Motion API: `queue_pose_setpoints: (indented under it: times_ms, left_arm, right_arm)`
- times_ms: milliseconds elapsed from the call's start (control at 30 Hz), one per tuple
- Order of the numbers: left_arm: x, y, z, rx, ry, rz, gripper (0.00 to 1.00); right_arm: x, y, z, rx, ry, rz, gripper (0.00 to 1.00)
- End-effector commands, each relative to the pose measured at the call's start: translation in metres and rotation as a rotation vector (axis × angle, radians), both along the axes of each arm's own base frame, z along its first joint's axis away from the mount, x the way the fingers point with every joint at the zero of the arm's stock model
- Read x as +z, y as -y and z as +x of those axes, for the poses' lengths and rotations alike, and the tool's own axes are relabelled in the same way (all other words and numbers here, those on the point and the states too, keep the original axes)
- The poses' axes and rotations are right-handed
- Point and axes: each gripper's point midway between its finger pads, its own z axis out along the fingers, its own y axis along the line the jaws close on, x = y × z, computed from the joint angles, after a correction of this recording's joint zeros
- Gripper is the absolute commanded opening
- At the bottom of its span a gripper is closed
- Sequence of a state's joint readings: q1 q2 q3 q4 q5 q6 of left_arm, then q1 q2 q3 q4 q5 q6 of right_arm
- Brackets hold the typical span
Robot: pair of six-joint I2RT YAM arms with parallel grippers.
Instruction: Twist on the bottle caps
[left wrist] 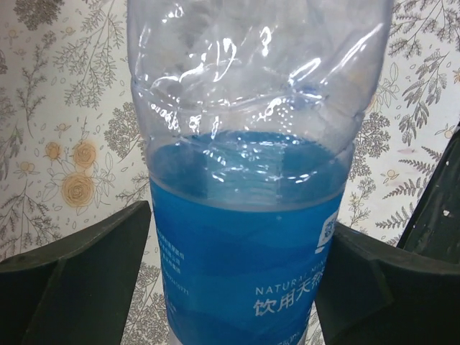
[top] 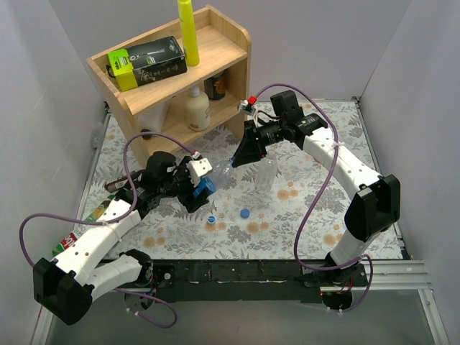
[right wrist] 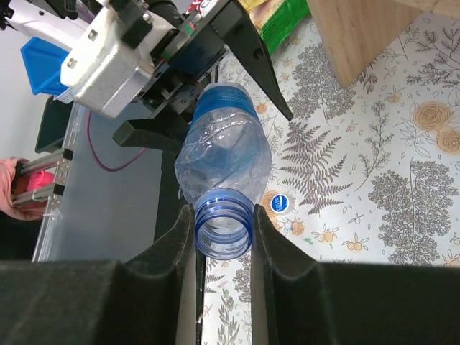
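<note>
From above: my left pincer (top: 200,191) is open around the blue-labelled bottle (top: 215,175) tilted over the floral mat (top: 273,237). Its neck points at my right pincer (top: 234,162), which meets it in front of the wooden shelf (top: 223,43). A clear unlabelled bottle (top: 266,172) stands upright just beside the right pincer. A blue cap (top: 246,213) and a white-and-blue cap (top: 211,218) lie on the mat nearer my bases, apart from each other and from both bottles.

Left wrist: my two dark fingers (left wrist: 79,280) flank the blue label band on either side. The crumpled clear wall rises above the band.

Right wrist: my pincer is drawn in narrow, its pads (right wrist: 162,251) touching both sides of the bottle's open threaded neck (right wrist: 224,228). The white-and-blue cap lies on the mat just beside the bottle's shoulder.
</note>
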State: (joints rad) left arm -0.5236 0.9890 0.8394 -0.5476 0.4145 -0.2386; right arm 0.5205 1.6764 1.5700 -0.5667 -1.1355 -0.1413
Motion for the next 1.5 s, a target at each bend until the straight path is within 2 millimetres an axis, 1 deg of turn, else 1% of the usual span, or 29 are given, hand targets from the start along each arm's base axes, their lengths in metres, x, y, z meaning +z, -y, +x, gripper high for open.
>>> queue_pose_setpoints:
  times_ms: [0, 100, 200, 367, 433, 500, 533, 600, 633, 667, 700, 800, 833, 867, 900, 933, 967, 1000, 1033, 1067, 1167, 1200, 1233, 1267, 1300, 1333, 1367, 1400, 1467]
  left_arm:
    - [0.006, 0.006, 0.008, -0.007, 0.017, -0.016, 0.83]
    - [-0.003, 0.007, 0.007, -0.020, -0.012, -0.003, 0.81]
    - [-0.006, 0.009, 0.006, -0.031, -0.030, -0.002, 0.74]
    - [-0.006, 0.015, -0.002, -0.083, -0.045, -0.021, 0.55]
    - [-0.009, 0.016, -0.004, -0.082, -0.062, -0.034, 0.52]
    - [-0.006, 0.018, -0.004, -0.060, -0.070, -0.058, 0.50]
    - [-0.006, 0.017, -0.003, -0.048, -0.072, -0.063, 0.49]
    - [-0.008, 0.015, -0.009, -0.047, -0.061, -0.077, 0.46]
    - [-0.009, 0.013, -0.012, -0.052, -0.045, -0.079, 0.45]
    - [-0.018, 0.009, -0.016, -0.048, -0.044, -0.077, 0.44]
    - [-0.010, 0.005, -0.016, -0.026, -0.001, -0.091, 0.39]
    - [-0.001, 0.000, -0.019, 0.031, 0.009, -0.152, 0.34]
    - [0.011, -0.002, -0.022, 0.039, 0.037, -0.187, 0.29]
    - [0.018, -0.003, -0.022, 0.070, 0.037, -0.228, 0.19]
    - [0.018, -0.005, -0.022, 0.089, 0.037, -0.246, 0.08]
    - [0.025, -0.010, -0.020, 0.111, 0.055, -0.270, 0.04]
    - [0.027, -0.012, -0.020, 0.117, 0.054, -0.278, 0.02]
    - [0.029, -0.014, -0.020, 0.121, 0.063, -0.276, 0.00]
    - [0.033, -0.017, -0.017, 0.123, 0.088, -0.268, 0.00]
    - [0.033, -0.020, -0.017, 0.118, 0.104, -0.254, 0.00]
    - [0.036, -0.034, -0.010, 0.125, 0.182, -0.197, 0.00]
    - [0.040, -0.037, -0.008, 0.139, 0.189, -0.196, 0.00]
    - [0.051, -0.043, -0.004, 0.167, 0.204, -0.207, 0.00]
    - [0.055, -0.044, -0.007, 0.168, 0.180, -0.215, 0.00]
    - [0.060, -0.044, -0.009, 0.168, 0.171, -0.226, 0.00]
    - [0.063, -0.046, -0.011, 0.175, 0.160, -0.239, 0.00]
    - [0.064, -0.044, -0.017, 0.155, 0.140, -0.248, 0.00]
    - [0.066, -0.045, -0.021, 0.144, 0.147, -0.258, 0.00]
    - [0.060, -0.048, -0.026, 0.144, 0.120, -0.261, 0.00]
  right_arm:
    - [0.012, -0.003, -0.008, 0.052, 0.021, 0.054, 0.01]
    - [0.012, -0.003, -0.007, 0.050, 0.023, 0.053, 0.01]
    - [0.011, -0.003, -0.005, 0.045, 0.028, 0.050, 0.01]
    - [0.009, -0.003, -0.003, 0.038, 0.031, 0.044, 0.01]
    - [0.008, -0.004, 0.000, 0.024, 0.037, 0.032, 0.01]
    - [0.016, -0.004, 0.008, -0.001, 0.090, 0.020, 0.14]
    - [0.019, -0.001, 0.006, -0.009, 0.100, -0.001, 0.30]
    - [0.039, 0.005, 0.014, -0.034, 0.254, -0.004, 0.43]
    - [0.044, 0.008, 0.016, -0.049, 0.295, -0.016, 0.64]
    - [0.045, 0.014, 0.015, -0.064, 0.301, -0.048, 0.69]
    - [0.058, 0.018, 0.024, -0.107, 0.373, -0.068, 0.73]
    - [0.069, 0.036, 0.034, -0.209, 0.443, -0.153, 0.80]
    - [0.068, 0.042, 0.036, -0.230, 0.468, -0.176, 0.83]
    - [0.063, 0.046, 0.036, -0.244, 0.484, -0.200, 0.85]
    - [0.066, 0.055, 0.038, -0.282, 0.534, -0.213, 0.86]
    - [0.043, 0.058, 0.034, -0.257, 0.523, -0.245, 0.90]
    - [0.036, 0.059, 0.032, -0.237, 0.548, -0.243, 0.90]
    - [0.038, 0.058, 0.024, -0.206, 0.593, -0.201, 0.92]
    - [0.028, 0.058, 0.022, -0.151, 0.660, -0.185, 0.90]
    - [-0.002, 0.059, 0.014, -0.095, 0.646, -0.201, 0.88]
    - [-0.045, 0.048, 0.003, 0.051, 0.713, -0.226, 0.78]
    - [-0.063, 0.039, -0.002, 0.126, 0.730, -0.256, 0.75]
    - [-0.077, 0.039, -0.011, 0.187, 0.722, -0.287, 0.71]
    - [-0.086, 0.035, -0.013, 0.241, 0.761, -0.301, 0.69]
    - [-0.107, 0.030, -0.020, 0.298, 0.767, -0.352, 0.68]
    - [-0.120, 0.030, -0.024, 0.325, 0.775, -0.376, 0.67]
    - [-0.129, 0.025, -0.019, 0.328, 0.814, -0.384, 0.66]
    - [-0.153, 0.029, -0.023, 0.369, 0.822, -0.445, 0.65]
    - [-0.167, 0.030, -0.024, 0.405, 0.835, -0.461, 0.65]
